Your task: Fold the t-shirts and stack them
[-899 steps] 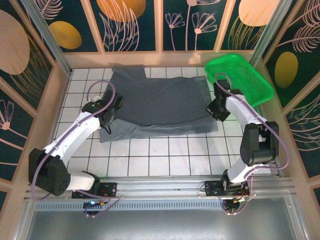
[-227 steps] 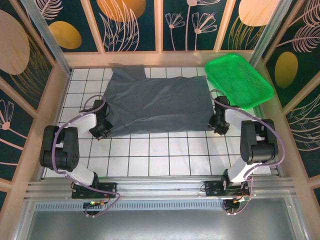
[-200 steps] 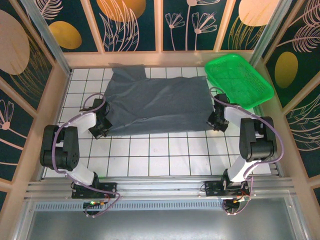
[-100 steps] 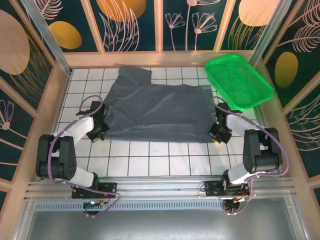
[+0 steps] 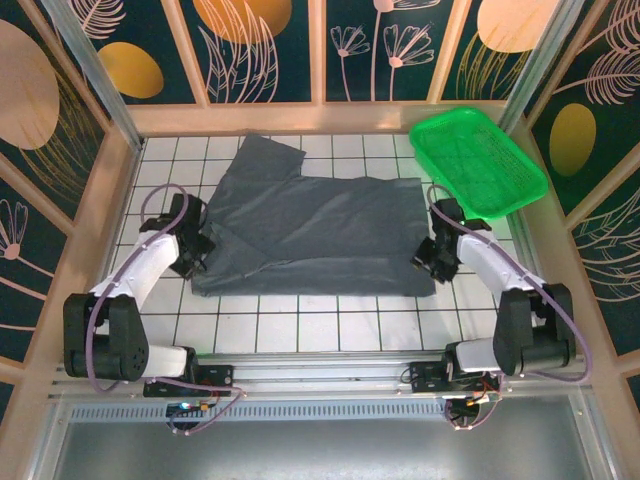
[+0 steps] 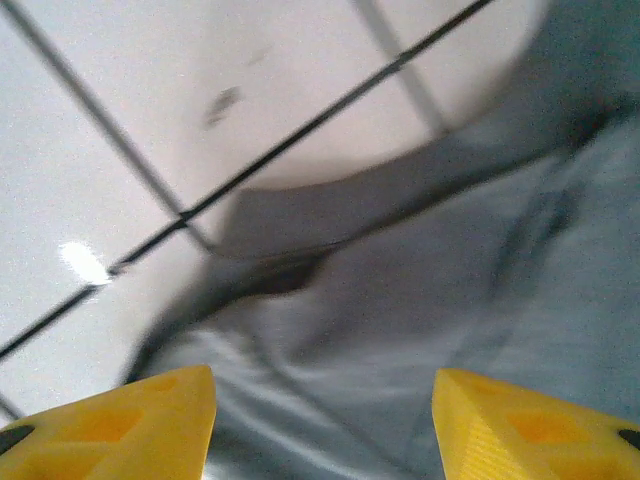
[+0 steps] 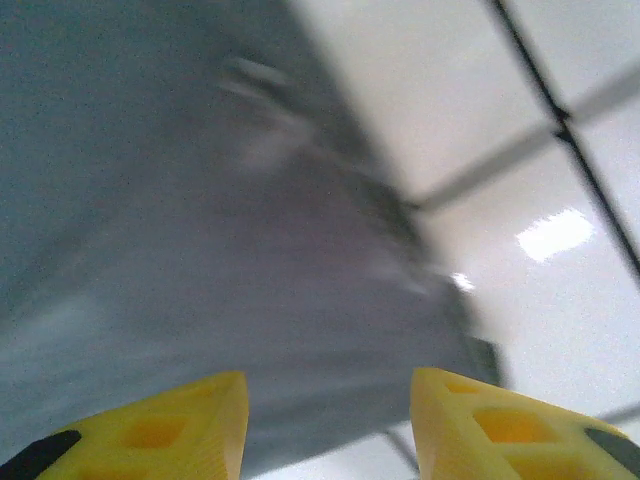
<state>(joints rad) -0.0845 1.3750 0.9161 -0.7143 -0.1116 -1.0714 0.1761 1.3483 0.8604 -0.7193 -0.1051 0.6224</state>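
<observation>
Two grippers spread open: left gripper (image 5: pixel 192 251) at t-shirt (image 5: pixel 320 228) left edge, right gripper (image 5: pixel 429 258) at right edge.

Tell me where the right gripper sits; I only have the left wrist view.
Observer: The right gripper is low at the t-shirt's near right corner.
Operator: Report its jaws.
Observer: The right wrist view shows its fingers spread apart over the cloth's edge.
Operator: Name anything else out there.
Observer: A green basket sits in the far right corner of the table.
</observation>
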